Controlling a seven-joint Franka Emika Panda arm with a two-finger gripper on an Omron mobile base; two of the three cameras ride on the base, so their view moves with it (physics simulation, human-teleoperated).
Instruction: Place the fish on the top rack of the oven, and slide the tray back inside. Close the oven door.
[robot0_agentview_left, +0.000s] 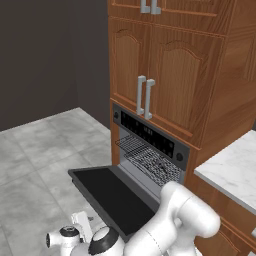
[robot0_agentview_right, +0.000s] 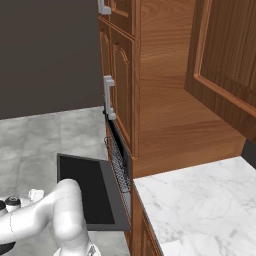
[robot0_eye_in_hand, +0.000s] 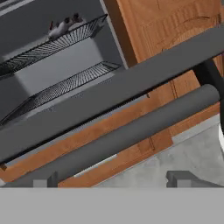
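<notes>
Closing comes next: the spread tool (robot0_eye_in_hand: 113, 181) sits just below the oven door (robot0_eye_in_hand: 109, 103) and its handle bar (robot0_eye_in_hand: 131, 131), which runs crosswise.

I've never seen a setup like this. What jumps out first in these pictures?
The oven door hangs wide open, a flat black panel low in front of the wooden cabinets. Behind it the top rack sticks partly out of the oven, and the hand view shows the fish lying on it.
</notes>
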